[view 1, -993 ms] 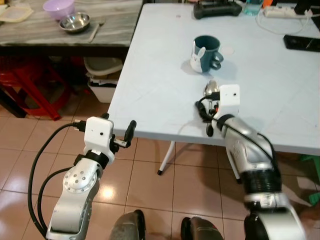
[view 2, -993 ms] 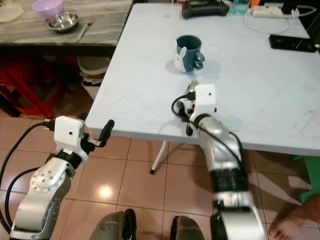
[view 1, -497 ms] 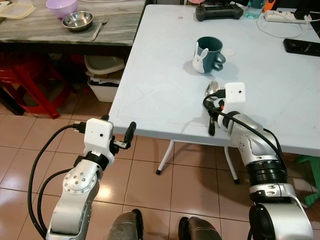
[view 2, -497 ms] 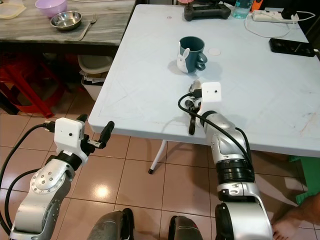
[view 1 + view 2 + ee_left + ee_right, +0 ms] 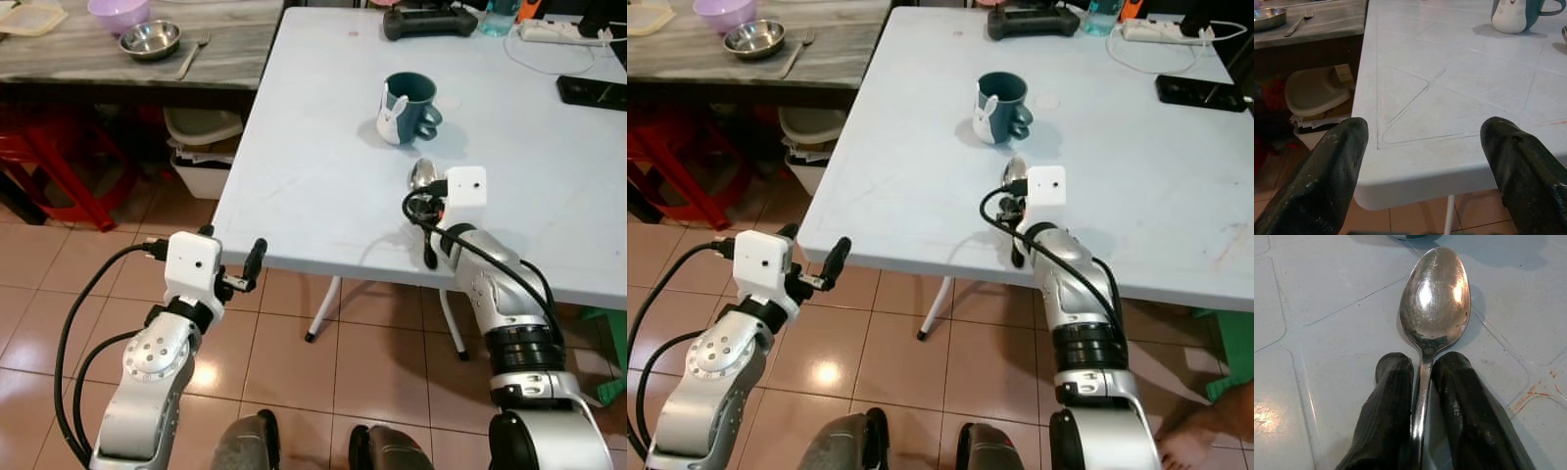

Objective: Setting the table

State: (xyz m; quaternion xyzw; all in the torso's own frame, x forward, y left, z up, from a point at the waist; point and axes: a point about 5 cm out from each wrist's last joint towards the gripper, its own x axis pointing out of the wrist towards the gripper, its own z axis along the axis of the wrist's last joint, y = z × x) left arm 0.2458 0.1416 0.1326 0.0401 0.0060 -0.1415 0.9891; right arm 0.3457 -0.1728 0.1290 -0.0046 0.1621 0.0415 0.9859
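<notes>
Black controller (image 5: pixel 429 21), power strip (image 5: pixel 554 30) and phone (image 5: pixel 592 89) along the white table's (image 5: pixel 313 166) far side

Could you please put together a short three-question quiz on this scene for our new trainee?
1. True or false: the right end effector is shut on the spoon.
2. Where does the mug stand? A) on the white table, beyond the spoon; B) on the dark side table; C) on the floor.
3. Fill in: the left end effector, with fingers apart, holds ____.

Key: 1 true, its fingers pinch the handle. 2 A. 3 nothing; it hangs off the table's near corner.
</notes>
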